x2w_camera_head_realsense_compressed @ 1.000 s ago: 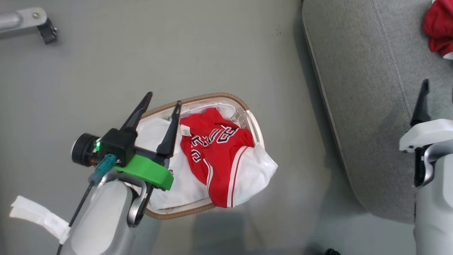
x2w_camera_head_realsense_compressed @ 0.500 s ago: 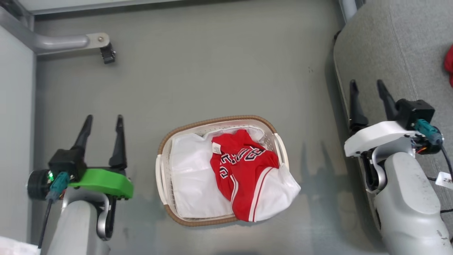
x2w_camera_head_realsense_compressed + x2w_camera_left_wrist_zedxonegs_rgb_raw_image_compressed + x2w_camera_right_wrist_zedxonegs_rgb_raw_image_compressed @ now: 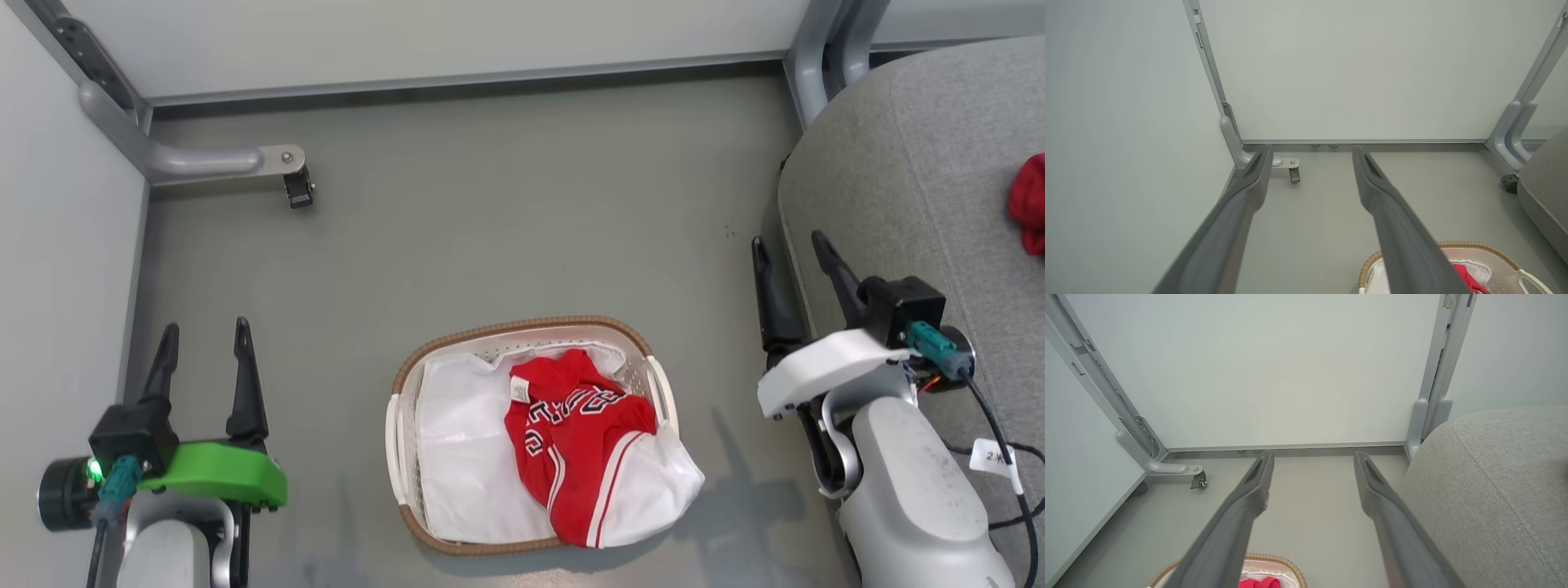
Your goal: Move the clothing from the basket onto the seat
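Hovering either side of basket [image 3: 522, 324]: left gripper [image 3: 206, 325] & right gripper [image 3: 789, 239], fingers spread wide, both empty. Red/white jersey [image 3: 584, 433] in basket, draped over rim. Other red garment [image 3: 1030, 204] on seat [image 3: 914, 188]. Prob. step: 2nd pick. Next: reach down, pinch jersey bunch.

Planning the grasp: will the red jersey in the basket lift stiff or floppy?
Likely floppy: the jersey lies crumpled in folds. Its hem drapes over the basket rim, so it may drag there. Probably light: thin-looking cloth.
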You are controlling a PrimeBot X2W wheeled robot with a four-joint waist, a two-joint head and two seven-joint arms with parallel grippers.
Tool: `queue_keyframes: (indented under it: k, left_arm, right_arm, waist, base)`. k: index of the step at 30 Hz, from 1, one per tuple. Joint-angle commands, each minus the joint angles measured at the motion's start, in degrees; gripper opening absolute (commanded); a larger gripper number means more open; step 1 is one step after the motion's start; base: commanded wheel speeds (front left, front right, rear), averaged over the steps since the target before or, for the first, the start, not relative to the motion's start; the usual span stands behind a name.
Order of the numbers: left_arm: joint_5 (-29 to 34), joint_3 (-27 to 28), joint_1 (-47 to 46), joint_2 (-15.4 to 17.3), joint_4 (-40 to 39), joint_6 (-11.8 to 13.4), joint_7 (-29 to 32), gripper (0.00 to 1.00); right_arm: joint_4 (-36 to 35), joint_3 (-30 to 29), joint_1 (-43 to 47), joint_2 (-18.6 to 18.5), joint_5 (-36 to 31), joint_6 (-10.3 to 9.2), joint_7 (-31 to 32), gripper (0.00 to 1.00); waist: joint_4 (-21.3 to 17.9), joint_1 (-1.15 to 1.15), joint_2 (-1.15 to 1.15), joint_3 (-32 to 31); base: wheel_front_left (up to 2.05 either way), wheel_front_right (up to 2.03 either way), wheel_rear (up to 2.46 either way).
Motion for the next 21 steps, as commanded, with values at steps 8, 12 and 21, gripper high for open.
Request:
queue_keyframes:
  k: [8, 12, 21]
  left_arm:
    - [-0.1, 0.4, 5.7, -1.3, 0.3, 0.0, 0.0, 1.00]
    - [-0.1, 0.2, 7.1, -1.4, 0.4, 0.0, 0.0, 1.00]
    - [-2.2, 0.3, 9.8, -1.8, 0.2, 0.0, 0.0, 1.00]
  right_arm:
    - [-0.2, 1.1, 6.7, -0.3, 0.5, -0.08, -0.3, 1.00]
    - [-0.1, 1.4, 8.7, -0.3, 0.6, -0.08, -0.3, 1.00]
    - [0.4, 1.9, 11.7, -0.3, 3.0, -0.08, -0.3, 1.00]
  waist:
    - [-0.7, 0.00, 0.00, -5.8]
    - [-0.7, 0.00, 0.00, -7.4]
    - [-0.8, 0.00, 0.00, -9.6]
  base:
    - [0.00, 0.00, 0.00]
    - [0.00, 0.00, 0.00]
    - [0.00, 0.00, 0.00]
